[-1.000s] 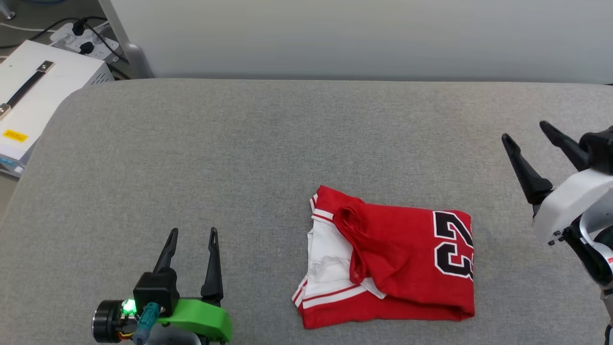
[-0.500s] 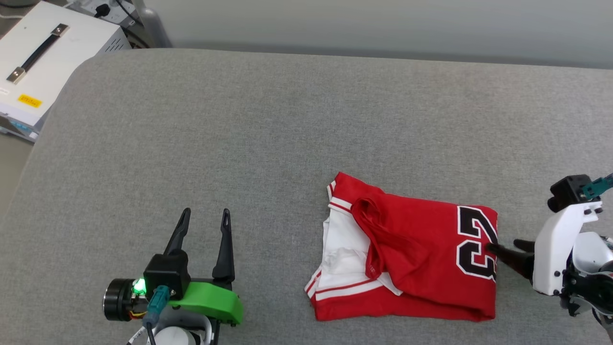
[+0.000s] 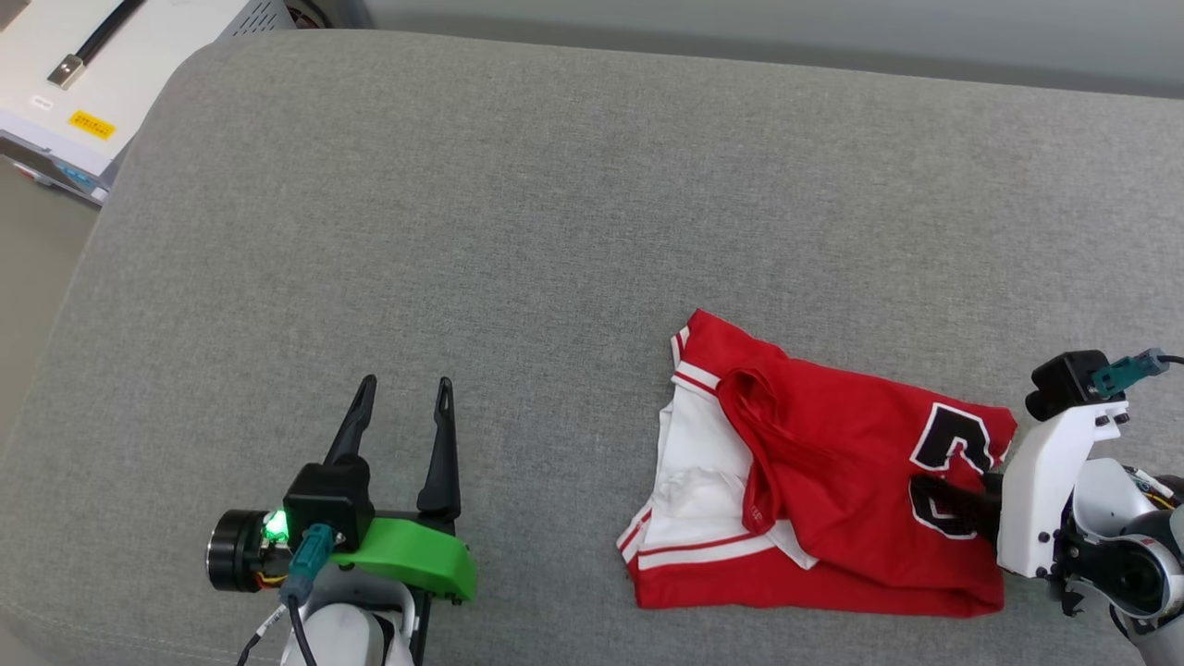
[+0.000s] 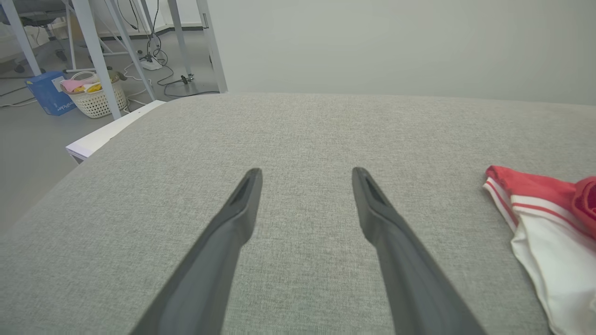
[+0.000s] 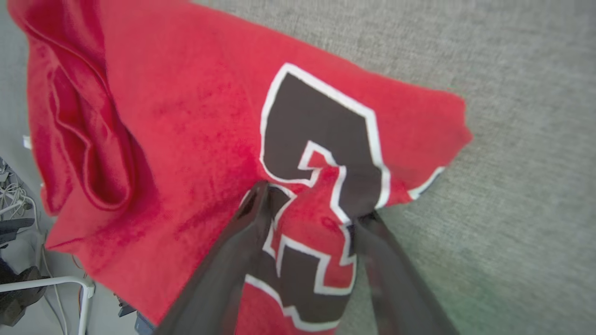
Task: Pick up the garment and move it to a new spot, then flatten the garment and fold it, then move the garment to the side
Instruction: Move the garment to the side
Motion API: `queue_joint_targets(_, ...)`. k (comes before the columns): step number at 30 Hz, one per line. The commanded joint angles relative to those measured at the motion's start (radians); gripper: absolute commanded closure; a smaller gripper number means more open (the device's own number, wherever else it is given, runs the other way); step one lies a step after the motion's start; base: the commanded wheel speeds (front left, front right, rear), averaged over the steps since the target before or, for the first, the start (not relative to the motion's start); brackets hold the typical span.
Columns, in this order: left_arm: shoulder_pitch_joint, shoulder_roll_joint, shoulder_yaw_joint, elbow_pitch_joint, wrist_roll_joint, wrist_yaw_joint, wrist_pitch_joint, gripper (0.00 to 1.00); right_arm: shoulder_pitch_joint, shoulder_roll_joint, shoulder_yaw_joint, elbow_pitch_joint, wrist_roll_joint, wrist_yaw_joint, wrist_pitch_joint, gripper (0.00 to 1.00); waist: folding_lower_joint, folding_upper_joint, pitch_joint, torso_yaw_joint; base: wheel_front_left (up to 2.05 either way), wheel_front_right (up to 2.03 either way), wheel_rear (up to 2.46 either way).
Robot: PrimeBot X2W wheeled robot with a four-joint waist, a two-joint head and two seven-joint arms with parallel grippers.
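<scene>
Finding: the garment [image 3: 832,499], folded to a rough rectangle, lies on the grey padded surface [image 3: 518,213] in the lower right of the head view, its long axis running left to right across the frame. The right gripper [image 3: 930,495] enters from the lower right edge and meets the garment at its right short end, pointing leftward along that axis, at the black lettering [image 3: 953,444]. In the right wrist view its two fingers [image 5: 223,260] stand apart with a raised ridge of lettered cloth between them, touching both; judged spread, not yet clamped. The cloth thus lies directly between and ahead of these fingers. The left gripper [image 3: 402,393], lower left of the head view, is spread and empty, pointing up the frame, with the garment well apart to its right. Assessment: the right arm is plainly the nearer; the coming move turns on closing upon that ridge before any lift.
</scene>
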Motion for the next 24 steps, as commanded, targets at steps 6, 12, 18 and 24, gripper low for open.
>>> queue_joint_targets(6,0.007,-0.006,0.017,0.013,-0.001,0.003,-0.006,0.00,-0.054,-0.023,0.058,-0.037,-0.028,-0.001,-0.119,1.00,0.0000,0.0000,-0.045,-0.043,0.00,0.00,0.00)
queue_joint_targets(12,0.023,-0.001,0.032,0.011,0.003,-0.005,-0.006,0.00,-0.117,-0.104,0.115,-0.135,-0.068,-0.001,-0.172,1.00,0.0000,0.0000,-0.079,-0.131,0.00,0.00,0.00)
queue_joint_targets(18,0.032,0.003,0.052,-0.008,0.004,-0.009,-0.006,0.00,-0.155,-0.184,0.165,-0.219,-0.079,-0.001,-0.170,1.00,0.0000,0.0000,-0.088,-0.253,0.00,0.00,0.00)
queue_joint_targets(24,0.015,0.005,0.057,-0.027,0.017,-0.009,-0.006,0.00,-0.182,-0.237,0.137,-0.212,-0.094,-0.001,-0.193,1.00,0.0000,0.0000,-0.042,-0.357,0.00,0.00,0.00)
